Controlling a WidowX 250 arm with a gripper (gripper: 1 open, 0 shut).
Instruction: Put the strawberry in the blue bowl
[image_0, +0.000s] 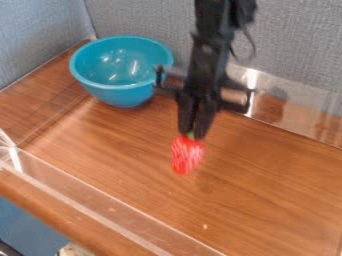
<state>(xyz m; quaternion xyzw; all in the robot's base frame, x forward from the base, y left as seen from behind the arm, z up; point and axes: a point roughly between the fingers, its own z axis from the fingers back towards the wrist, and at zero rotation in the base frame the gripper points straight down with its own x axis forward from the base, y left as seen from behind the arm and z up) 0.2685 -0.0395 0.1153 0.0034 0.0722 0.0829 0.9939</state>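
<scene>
— Red against the brown wood — is that the strawberry (187, 155) hanging under the gripper (194, 134)?

— Yes, the jaws are pinching narrowly on its top, and it is dangling clear of the wooden table (94, 140), a little blurred, out in the middle.

— So what is the carry asking for?

— I'd say height first — the blue bowl (122, 69) is sitting at the back left with a tall rim, so the fruit should be travelling above that rim before it is released over the hollow. The hold is looking slight, at the cap end only, so a smooth, unhurried swing seems wise, or it may be slipping out.

— Anything in the path?

— Nothing is lying between them. A clear plastic wall (80, 195) is running along the near edge, well away from the route, and grey panels are standing behind.
</scene>
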